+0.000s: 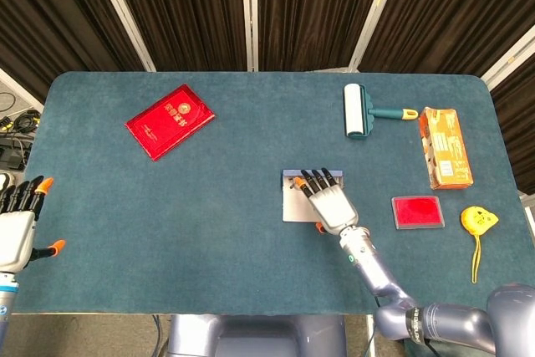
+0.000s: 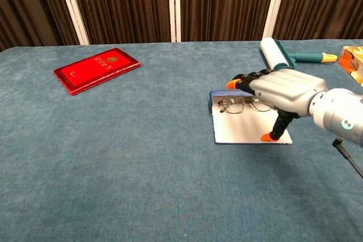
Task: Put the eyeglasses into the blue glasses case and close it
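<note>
The blue glasses case (image 2: pixel 217 98) lies open in the middle right of the table, its white lid flap (image 2: pixel 244 131) spread toward me. The eyeglasses (image 2: pixel 241 105) lie in the blue tray, lenses side by side. My right hand (image 2: pixel 283 92) hovers flat over the case with its fingers spread toward the left. Its thumb points down onto the flap's front edge. It holds nothing. In the head view this right hand (image 1: pixel 328 205) covers the glasses, and only the case's blue back edge (image 1: pixel 313 175) and part of its white flap show. My left hand (image 1: pixel 17 223) is open at the table's left edge.
A red booklet (image 1: pixel 170 120) lies at the back left. A lint roller (image 1: pixel 357 110) and an orange box (image 1: pixel 445 146) are at the back right. A small red case (image 1: pixel 418 211) and a yellow tape measure (image 1: pixel 479 220) sit right of the glasses case.
</note>
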`<state>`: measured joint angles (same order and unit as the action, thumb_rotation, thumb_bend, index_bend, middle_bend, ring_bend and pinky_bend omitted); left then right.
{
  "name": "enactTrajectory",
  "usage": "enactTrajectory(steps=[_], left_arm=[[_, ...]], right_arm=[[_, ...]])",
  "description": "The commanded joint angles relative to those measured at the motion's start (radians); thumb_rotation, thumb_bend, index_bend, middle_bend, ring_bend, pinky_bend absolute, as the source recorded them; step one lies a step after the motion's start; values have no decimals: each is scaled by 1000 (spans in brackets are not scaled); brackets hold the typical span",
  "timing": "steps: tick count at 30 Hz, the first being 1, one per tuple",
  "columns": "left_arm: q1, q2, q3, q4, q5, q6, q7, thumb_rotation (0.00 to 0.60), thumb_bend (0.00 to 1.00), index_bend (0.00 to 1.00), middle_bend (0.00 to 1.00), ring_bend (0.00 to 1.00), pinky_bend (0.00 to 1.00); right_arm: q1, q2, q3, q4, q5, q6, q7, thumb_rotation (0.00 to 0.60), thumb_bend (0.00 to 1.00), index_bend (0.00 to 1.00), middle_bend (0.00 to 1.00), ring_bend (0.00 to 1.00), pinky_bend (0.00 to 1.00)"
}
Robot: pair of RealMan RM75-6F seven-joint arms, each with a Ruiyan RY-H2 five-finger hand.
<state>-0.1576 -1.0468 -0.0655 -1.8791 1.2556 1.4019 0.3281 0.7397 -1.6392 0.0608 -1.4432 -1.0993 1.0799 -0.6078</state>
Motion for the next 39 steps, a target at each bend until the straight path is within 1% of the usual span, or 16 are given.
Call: enactTrajectory(steps=[1, 13, 26, 31, 35, 39], left_arm=[[-1, 0, -2, 3, -5, -2, 0, 600, 0, 0, 0, 0, 0], [-8, -2, -10, 14, -29, -15, -2, 600, 0, 0, 0, 0, 0], [-11, -8, -10, 17, -37, -18, 7, 600, 0, 0, 0, 0, 0], [-11, -9, -10, 17, -38, -18, 9, 600, 0, 0, 0, 0, 0], [-12, -9, -10, 18, -39, -19, 9, 600, 0, 0, 0, 0, 0], [-12, -8, -10, 17, -38, -18, 7, 600, 0, 0, 0, 0, 0]], right_arm=[[-1, -24, -3, 26, -14, -6, -10, 600, 87, 5, 0, 0, 0], [-1, -82, 14, 119, -16, -43, -11, 600, 88, 7, 0, 0, 0], [-9, -108, 16, 171, -29, -68, -8, 600, 89, 30, 0, 0, 0], [-11, -113, 19, 179, -36, -71, -10, 600, 104, 114, 0, 0, 0], [-13, -114, 21, 184, -38, -74, -15, 600, 114, 129, 0, 0, 0], [-16, -118, 23, 189, -40, -76, -19, 600, 189, 158, 0, 0, 0]])
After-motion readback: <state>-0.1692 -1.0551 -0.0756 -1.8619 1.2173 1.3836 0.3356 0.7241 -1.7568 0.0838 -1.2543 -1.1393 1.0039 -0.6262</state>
